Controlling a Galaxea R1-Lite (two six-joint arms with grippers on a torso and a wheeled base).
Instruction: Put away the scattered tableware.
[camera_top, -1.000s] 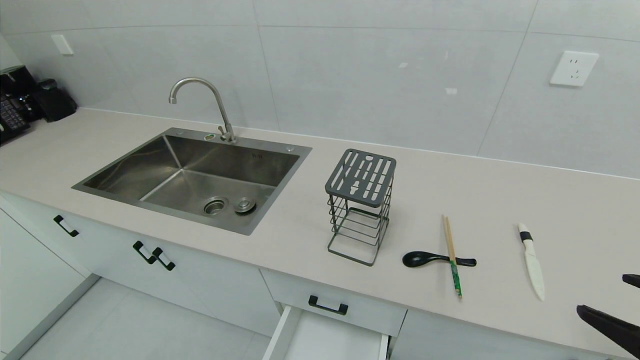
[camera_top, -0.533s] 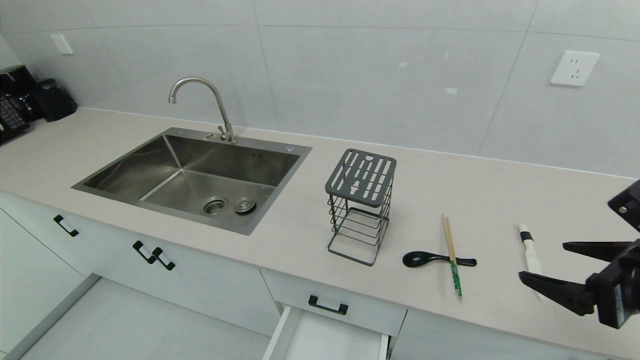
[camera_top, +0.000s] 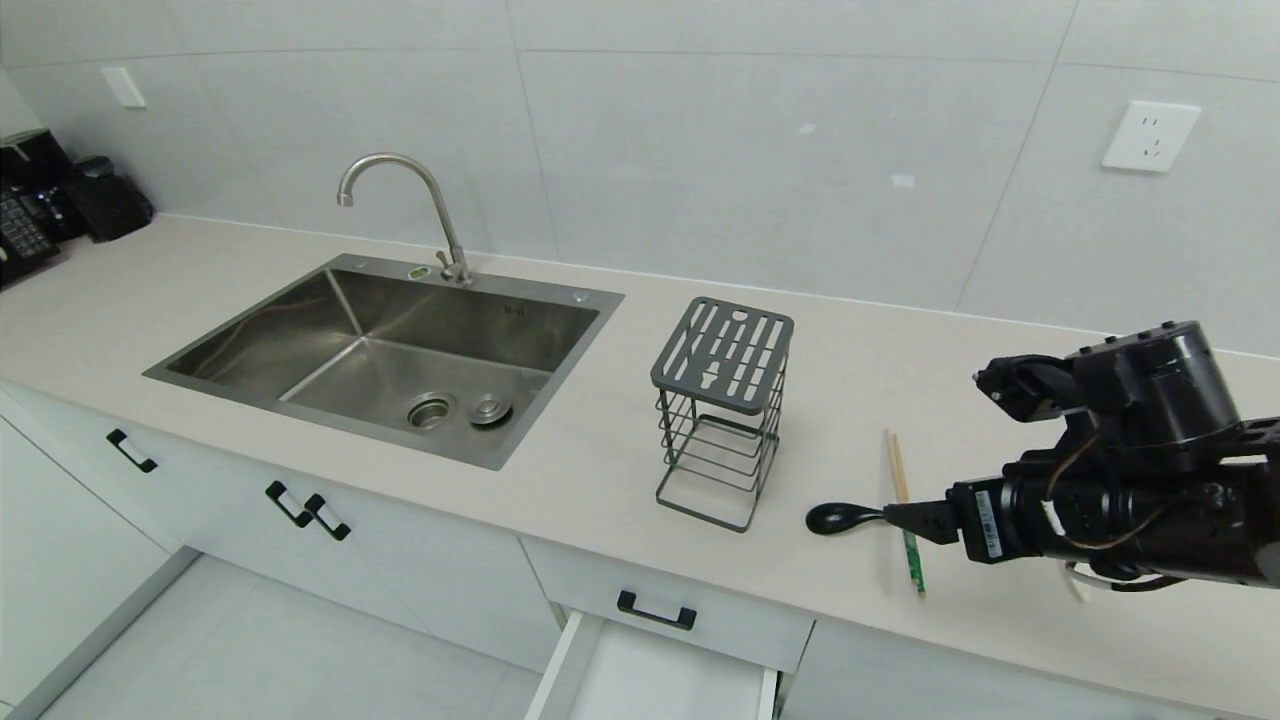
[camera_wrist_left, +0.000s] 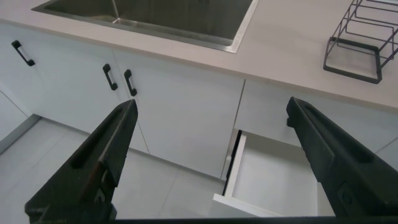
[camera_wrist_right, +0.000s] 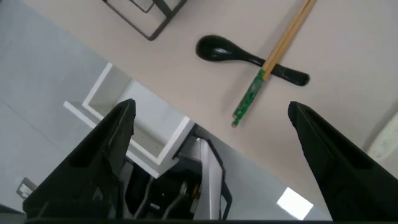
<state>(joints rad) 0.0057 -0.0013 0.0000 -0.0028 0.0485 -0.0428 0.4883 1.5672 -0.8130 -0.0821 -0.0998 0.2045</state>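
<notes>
A black spoon (camera_top: 830, 517) lies on the counter right of the wire rack (camera_top: 722, 400), with a pair of wooden chopsticks (camera_top: 897, 466) lying across its handle. My right gripper (camera_top: 902, 518) hangs over the spoon's handle end, coming in from the right. In the right wrist view the spoon (camera_wrist_right: 231, 51) and chopsticks (camera_wrist_right: 281, 48) lie below the open right gripper (camera_wrist_right: 211, 165), apart from both fingers. A white knife (camera_top: 1078, 586) is mostly hidden behind the right arm. My left gripper (camera_wrist_left: 211, 162) is open and holds nothing, in front of the cabinets below the counter.
A steel sink (camera_top: 250, 390) with a tap (camera_top: 400, 190) is set into the counter at the left. Below the counter's front edge a white drawer (camera_top: 650, 680) stands pulled out. Black appliances (camera_top: 60, 200) sit at the far left.
My right arm has swung in from the lower right edge toward the left, now covering the knife and reaching the spoon's handle. The tableware has not moved.
</notes>
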